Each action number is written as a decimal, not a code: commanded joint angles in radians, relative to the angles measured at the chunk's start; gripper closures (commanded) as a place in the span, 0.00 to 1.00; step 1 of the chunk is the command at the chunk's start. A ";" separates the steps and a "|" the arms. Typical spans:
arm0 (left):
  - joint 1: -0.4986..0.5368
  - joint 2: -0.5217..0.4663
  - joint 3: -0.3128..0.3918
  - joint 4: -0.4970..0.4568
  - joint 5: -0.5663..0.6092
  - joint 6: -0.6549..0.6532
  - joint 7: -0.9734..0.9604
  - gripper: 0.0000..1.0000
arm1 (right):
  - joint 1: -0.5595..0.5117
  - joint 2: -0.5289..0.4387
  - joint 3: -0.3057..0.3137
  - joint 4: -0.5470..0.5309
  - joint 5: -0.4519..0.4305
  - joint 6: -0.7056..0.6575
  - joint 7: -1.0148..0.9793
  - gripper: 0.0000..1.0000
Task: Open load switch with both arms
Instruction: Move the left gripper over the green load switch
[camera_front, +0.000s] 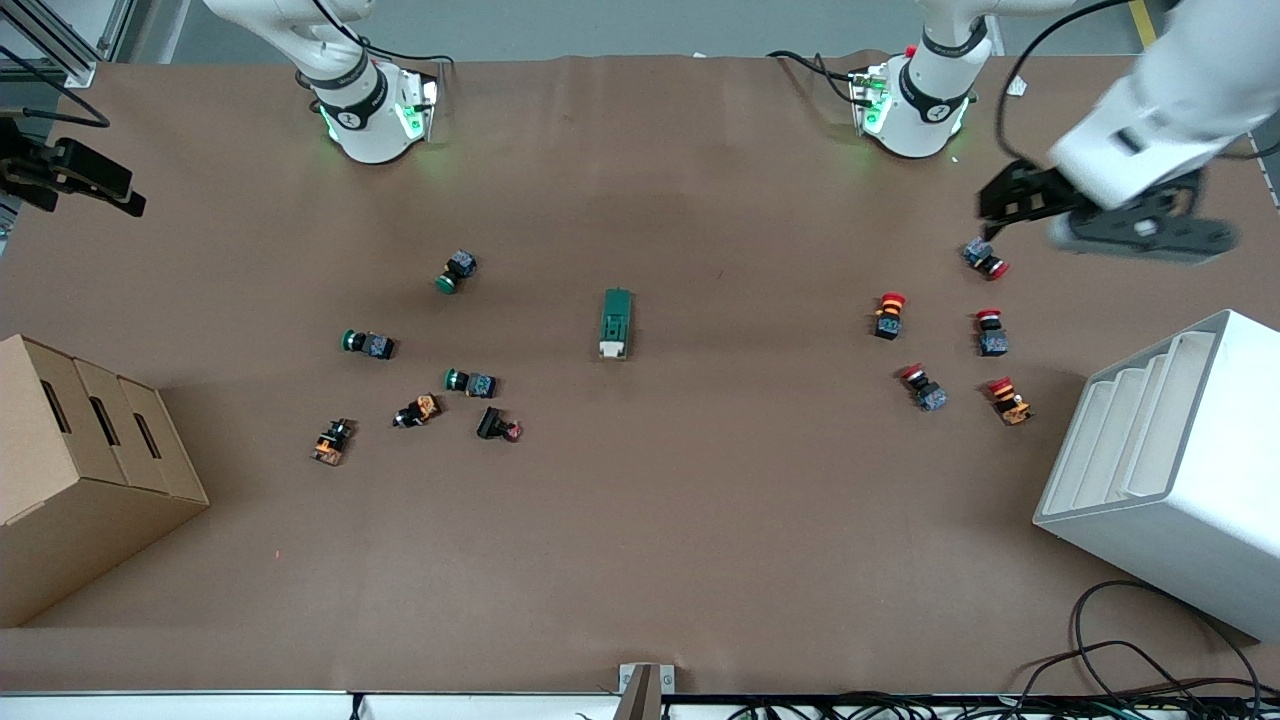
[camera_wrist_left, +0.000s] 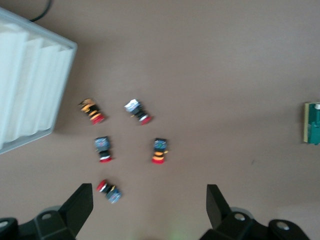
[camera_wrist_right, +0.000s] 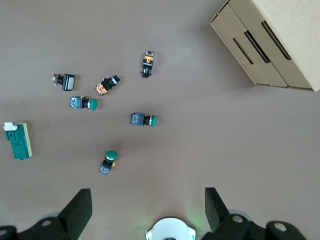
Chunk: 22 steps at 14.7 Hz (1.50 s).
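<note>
meanwhile both end effectors, left (camera_wrist_left: 150, 202) and right (camera_wrist_right: 148, 202), hover spread apart, load switch (camera_front: 615, 323) untouched.

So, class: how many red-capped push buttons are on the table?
5, all at the left arm's end. One lies under the left claw; two sit nearer the camera, and two more nearer still, beside the white rack. None seem hidden.

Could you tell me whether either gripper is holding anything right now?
Nothing is held: left gripper and right gripper are open, and the load switch lies untouched.
</note>
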 joint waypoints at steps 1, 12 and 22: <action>-0.003 0.051 -0.116 -0.030 -0.005 0.082 -0.133 0.00 | 0.008 -0.038 -0.002 -0.042 0.007 0.026 -0.002 0.00; -0.357 0.407 -0.310 -0.158 0.344 0.538 -1.156 0.00 | 0.010 -0.065 0.004 -0.063 -0.007 0.015 -0.003 0.00; -0.598 0.671 -0.310 -0.158 0.913 0.653 -1.769 0.01 | 0.010 -0.061 0.004 -0.060 -0.022 0.022 -0.069 0.00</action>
